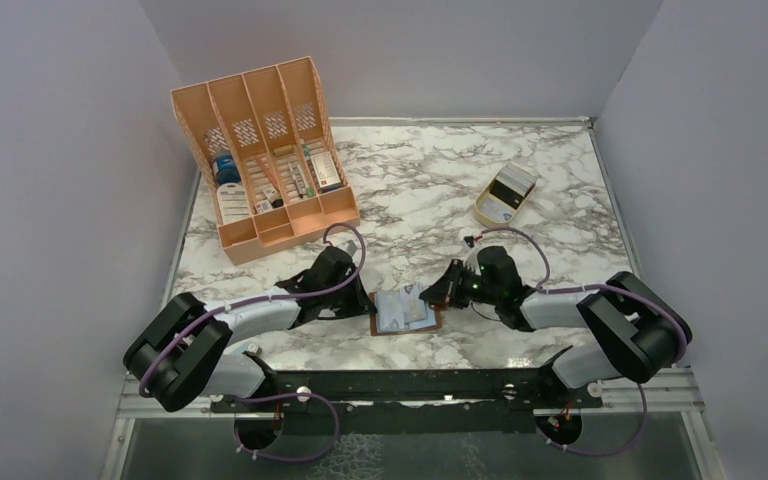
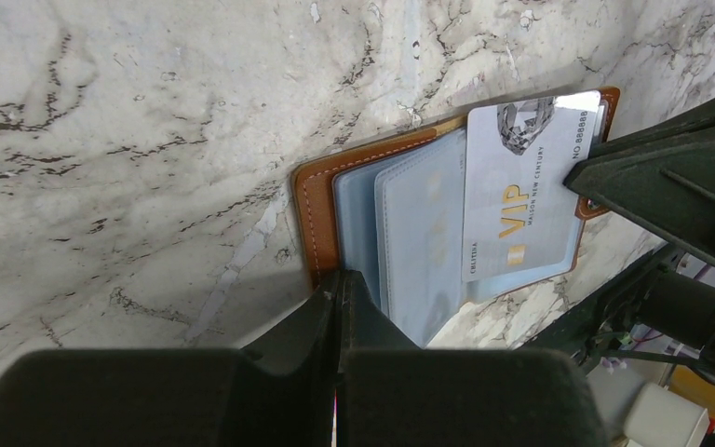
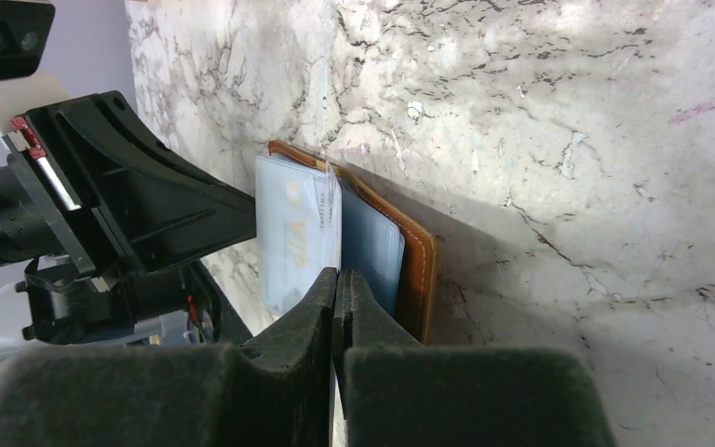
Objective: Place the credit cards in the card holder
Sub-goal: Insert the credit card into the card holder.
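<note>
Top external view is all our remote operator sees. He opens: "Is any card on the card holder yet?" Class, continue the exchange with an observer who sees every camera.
Observer: Yes, a silver credit card printed VIP in gold lies over the clear sleeves of the card holder.
Operator: And the left jaws?
Observer: Shut, tips at the holder's stitched brown edge.
Operator: And the right jaws?
Observer: Shut too, tips at the card's edge.

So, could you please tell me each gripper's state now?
Left gripper: closed at the card holder; hold unclear.
Right gripper: closed at the credit card; hold unclear.
</note>
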`<state>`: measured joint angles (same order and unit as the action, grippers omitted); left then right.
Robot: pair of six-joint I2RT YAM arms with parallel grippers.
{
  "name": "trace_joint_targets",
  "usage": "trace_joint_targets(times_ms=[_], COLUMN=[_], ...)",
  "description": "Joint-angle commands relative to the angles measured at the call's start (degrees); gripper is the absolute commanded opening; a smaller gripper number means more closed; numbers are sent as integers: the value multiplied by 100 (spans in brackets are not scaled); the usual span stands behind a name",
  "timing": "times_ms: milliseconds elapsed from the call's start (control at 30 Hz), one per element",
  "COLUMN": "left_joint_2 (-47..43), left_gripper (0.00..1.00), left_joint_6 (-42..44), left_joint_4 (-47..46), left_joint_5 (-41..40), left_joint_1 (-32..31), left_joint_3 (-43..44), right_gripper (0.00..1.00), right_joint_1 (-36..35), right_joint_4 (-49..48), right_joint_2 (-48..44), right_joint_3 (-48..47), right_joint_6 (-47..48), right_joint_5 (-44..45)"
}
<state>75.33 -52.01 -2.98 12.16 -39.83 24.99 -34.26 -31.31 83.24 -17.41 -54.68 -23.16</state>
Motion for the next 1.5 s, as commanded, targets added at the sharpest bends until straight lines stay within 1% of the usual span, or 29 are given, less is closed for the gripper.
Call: trace_joint_targets(times_ms=[0,33,67,200,300,333,400,533,800,1100,1233,1467], left_joint_2=[-27,-46,-83,-348,-502,-524,-529,-485,-332,-142,-106,-165], left_gripper=[0,0,2,17,23,27,29,29,16,8,7,6], left_joint_6=[6,-6,-28,-240,-300,-301,-314,-312,-345,-417,-467,-503], left_joint_4=[323,394,445,476,490,505,503,390,187,58,48,71], left_joint_5=[-34,-50,-55,-37,-32,-23,2,23,102,89,76,47], left_joint_1=[-33,-33,-33,-42,-51,-51,-58,-60,-68,-68,-77,-77], left_joint_3=[35,56,61,-35,-69,-78,-89,-172,-249,-376,-419,-466], right_gripper=[1,1,1,1,1,1,1,1,1,1,1,1], right_joint_1=[-63,-63,-63,-62,-63,-63,-68,-80,-187,-450,-607,-809], right_joint_4=[275,366,420,356,120,38,-143,-334,-479,-280,5,210], right_joint_2=[-283,-378,-467,-605,-477,-409,-287,-22,205,-189,-394,-582], right_joint_3=[-187,-218,-222,-130,-37,-33,-27,-13,117,396,434,549], right_joint_6=[19,40,45,4,-71,-94,-148,-159,-47,-95,-174,-376], right_joint_5=[70,120,164,280,250,216,130,126,259,806,1100,1505])
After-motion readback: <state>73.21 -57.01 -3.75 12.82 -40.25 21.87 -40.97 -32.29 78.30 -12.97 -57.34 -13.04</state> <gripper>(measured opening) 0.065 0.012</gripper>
